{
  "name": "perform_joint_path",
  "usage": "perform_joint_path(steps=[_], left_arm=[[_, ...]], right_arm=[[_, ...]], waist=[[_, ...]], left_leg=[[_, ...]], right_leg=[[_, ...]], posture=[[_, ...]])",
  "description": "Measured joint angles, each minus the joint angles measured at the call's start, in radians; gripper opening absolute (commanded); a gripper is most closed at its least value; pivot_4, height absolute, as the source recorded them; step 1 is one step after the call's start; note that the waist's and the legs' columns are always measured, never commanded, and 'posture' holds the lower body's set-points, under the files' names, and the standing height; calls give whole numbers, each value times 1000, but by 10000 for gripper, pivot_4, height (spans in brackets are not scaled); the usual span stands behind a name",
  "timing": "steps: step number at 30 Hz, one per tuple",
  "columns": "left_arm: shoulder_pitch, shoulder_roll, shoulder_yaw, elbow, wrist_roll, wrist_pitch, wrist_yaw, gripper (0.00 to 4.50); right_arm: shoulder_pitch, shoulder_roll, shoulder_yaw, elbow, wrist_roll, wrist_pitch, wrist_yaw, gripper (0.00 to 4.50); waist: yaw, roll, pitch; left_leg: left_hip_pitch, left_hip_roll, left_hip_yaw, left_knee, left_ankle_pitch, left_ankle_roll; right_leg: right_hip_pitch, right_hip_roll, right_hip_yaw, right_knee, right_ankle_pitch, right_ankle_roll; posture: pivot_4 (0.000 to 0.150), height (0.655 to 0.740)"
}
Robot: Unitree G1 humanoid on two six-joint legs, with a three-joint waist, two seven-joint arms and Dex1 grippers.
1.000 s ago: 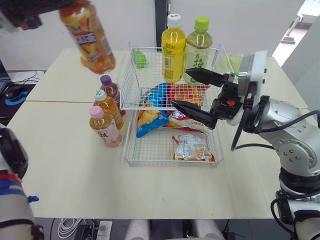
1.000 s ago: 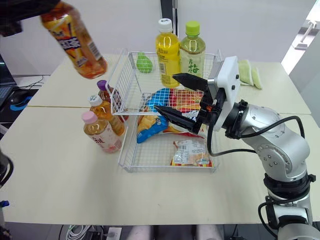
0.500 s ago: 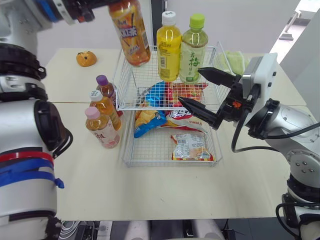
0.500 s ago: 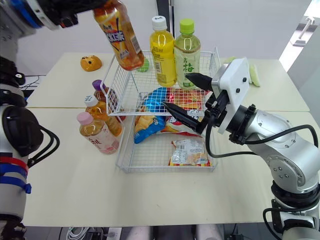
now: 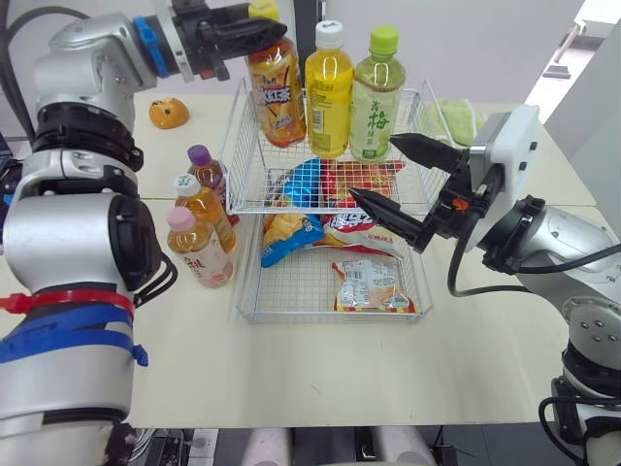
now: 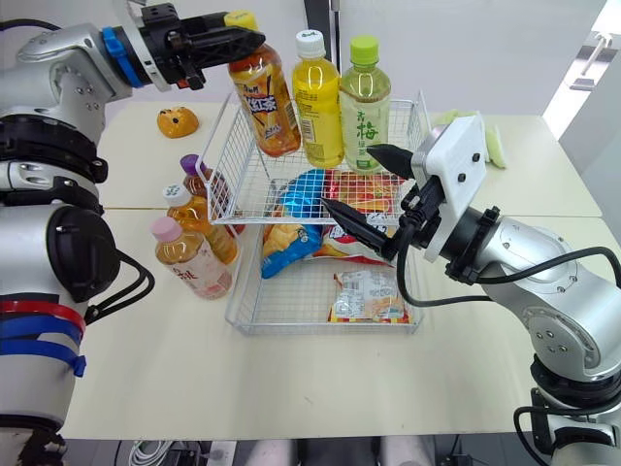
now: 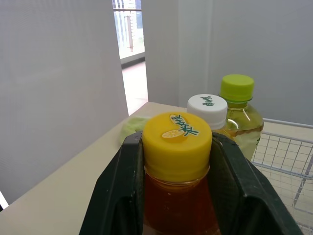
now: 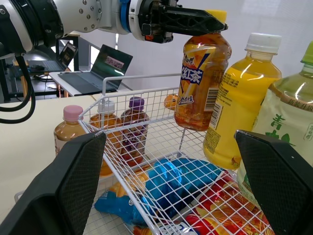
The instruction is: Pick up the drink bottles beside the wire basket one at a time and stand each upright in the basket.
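My left gripper (image 5: 254, 27) is shut on the neck of an orange tea bottle (image 5: 277, 92) with a yellow cap (image 7: 177, 139). The bottle hangs almost upright at the back left corner of the wire basket (image 5: 291, 317). Whether its base rests on the basket floor I cannot tell. A yellow bottle (image 5: 330, 92) and a green bottle (image 5: 375, 97) stand upright beside it in the basket. Left of the basket on the table stand a purple-capped bottle (image 5: 209, 175), a white-capped bottle (image 5: 206, 209) and a pink-capped bottle (image 5: 199, 248). My right gripper (image 5: 374, 165) hovers open above the basket's right side, holding nothing.
Several snack packets (image 5: 374, 286) lie on the basket floor. A small orange object (image 5: 169, 114) sits on the table at the back left, and a pale green item (image 5: 448, 115) at the back right. A laptop (image 8: 110, 61) stands beyond the table.
My left gripper has carried the orange bottle rightward and down, turning it from tilted to nearly upright beside the yellow bottle. The camera shifted; the right gripper has stayed in place.
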Motion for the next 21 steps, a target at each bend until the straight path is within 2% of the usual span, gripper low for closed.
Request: perform_joint_path(steps=[21], left_arm=[[13, -43, 2, 19, 30, -37, 37, 13556]], right_arm=[[4, -13, 0, -2, 21, 1, -23, 45000]], waist=[[0, 0, 0]], left_leg=[[0, 0, 0, 1, 0, 0]], right_leg=[[0, 0, 0, 2, 0, 0]], posture=[[1500, 7400]])
